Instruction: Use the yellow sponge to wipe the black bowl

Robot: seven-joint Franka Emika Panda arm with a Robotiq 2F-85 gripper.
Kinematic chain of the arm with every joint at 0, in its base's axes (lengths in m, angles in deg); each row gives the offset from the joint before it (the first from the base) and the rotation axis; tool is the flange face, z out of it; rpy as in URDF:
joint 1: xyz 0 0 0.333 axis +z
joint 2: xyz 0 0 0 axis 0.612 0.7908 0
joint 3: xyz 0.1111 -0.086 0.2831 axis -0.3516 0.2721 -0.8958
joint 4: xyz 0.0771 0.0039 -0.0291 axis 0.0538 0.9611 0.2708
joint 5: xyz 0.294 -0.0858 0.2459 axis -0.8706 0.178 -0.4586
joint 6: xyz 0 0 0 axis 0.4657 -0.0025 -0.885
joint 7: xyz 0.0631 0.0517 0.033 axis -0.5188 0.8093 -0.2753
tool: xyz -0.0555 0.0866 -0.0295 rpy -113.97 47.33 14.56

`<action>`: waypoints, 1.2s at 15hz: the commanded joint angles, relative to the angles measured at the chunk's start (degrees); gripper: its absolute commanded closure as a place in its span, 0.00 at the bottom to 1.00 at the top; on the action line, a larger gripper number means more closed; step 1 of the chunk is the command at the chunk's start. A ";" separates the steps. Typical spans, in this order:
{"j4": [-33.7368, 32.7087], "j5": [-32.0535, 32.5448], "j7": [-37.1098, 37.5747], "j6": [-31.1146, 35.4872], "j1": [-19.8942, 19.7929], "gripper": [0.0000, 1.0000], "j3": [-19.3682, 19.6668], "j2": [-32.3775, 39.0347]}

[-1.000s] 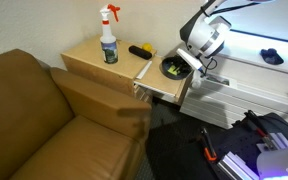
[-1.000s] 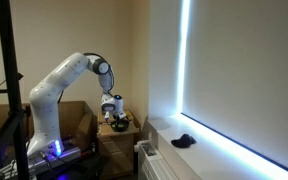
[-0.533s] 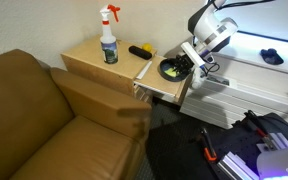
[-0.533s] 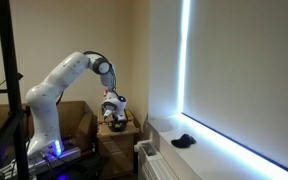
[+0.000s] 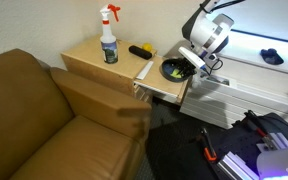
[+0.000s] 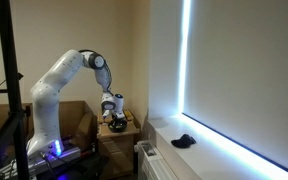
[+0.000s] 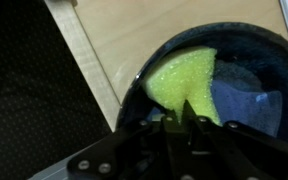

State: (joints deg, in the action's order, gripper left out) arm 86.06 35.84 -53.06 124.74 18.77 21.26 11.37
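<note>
Gripper (image 7: 184, 118) at work: from my remote seat, the wrist view shows its two fingers closed on the near edge of the sponge (image 7: 179, 78), a thin pinch rather than a full bite. That sponge is pressed against the inner wall of the bowl (image 7: 246, 38), with a blue cloth lying just beside it. Right past the rim runs a pale strip at the edge of the wooden table (image 7: 154, 25), and beyond it a dark drop.

In an exterior view the gripper (image 5: 190, 62) leans into the bowl (image 5: 171, 70), which sits at the end of the table (image 5: 89, 58) nearest the window. Farther along the top lie a black-and-yellow tool (image 5: 141, 50) and a spray bottle (image 5: 109, 40), well apart from the wiping. A brown sofa (image 5: 34, 115) fills the foreground and a small dark object (image 5: 271, 57) rests on the sill.

My worry is the bowl: nothing holds it, so a hard sideways stroke could slide it toward that edge, and downward pressure near the rim could tip it. With so shallow a grip, friction on the glaze may also drag the sponge out of the fingers.
</note>
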 commanded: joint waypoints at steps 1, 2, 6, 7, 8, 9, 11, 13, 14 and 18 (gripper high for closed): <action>3.41 9.90 12.02 0.25 15.09 0.97 14.31 -3.77; 3.48 13.29 15.06 0.37 19.51 0.97 18.65 -3.82; 2.61 25.77 25.36 0.28 36.39 0.97 36.22 -1.11; 2.36 28.97 27.98 -0.10 40.15 0.97 40.10 -0.16; 2.07 32.20 30.20 -0.37 43.64 0.97 43.76 1.03; 1.68 34.05 31.45 -0.25 45.20 0.97 45.32 2.17; 1.56 35.00 32.12 -0.54 44.79 0.97 44.27 2.27; 1.66 32.76 29.60 -1.00 39.06 0.97 38.17 -0.13; 1.83 31.52 28.09 -1.63 35.73 0.97 34.83 -1.74; 0.97 24.32 22.09 -3.46 21.17 0.97 20.32 -4.48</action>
State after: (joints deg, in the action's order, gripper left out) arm 87.64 64.96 -25.64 124.26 50.07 51.61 9.46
